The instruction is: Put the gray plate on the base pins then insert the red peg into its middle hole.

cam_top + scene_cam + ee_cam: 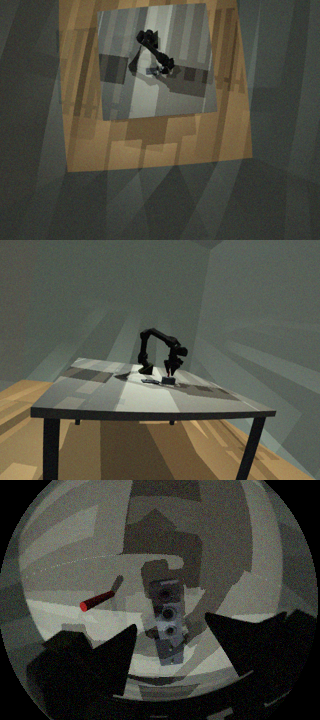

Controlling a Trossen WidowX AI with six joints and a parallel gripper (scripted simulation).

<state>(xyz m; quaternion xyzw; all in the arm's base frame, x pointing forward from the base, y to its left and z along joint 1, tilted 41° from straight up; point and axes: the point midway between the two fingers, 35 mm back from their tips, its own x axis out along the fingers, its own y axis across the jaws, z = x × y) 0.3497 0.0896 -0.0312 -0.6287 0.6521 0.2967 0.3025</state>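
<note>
The gray plate [168, 381] [168, 603] is a thick block resting on the table, with three holes in a row facing up. The base [150, 71] [149, 381] [171, 655] is a low flat slab with small pins, lying beside the plate; the plate is off it. The red peg [168, 373] [98, 601] stands upright behind the plate in the exterior view, left of it in the wrist view. My gripper [170, 373] [171, 622] is open and empty, pointing down above the plate, with the plate between its fingers in the wrist view. The arm hides most of the plate and the peg in the top view.
The arm's foot [146, 369] is mounted farther back on the gray table [116, 103] [144, 401]. Dark shadows of the arm and broad stripes of light cross the table and partly blur the outlines of the small parts.
</note>
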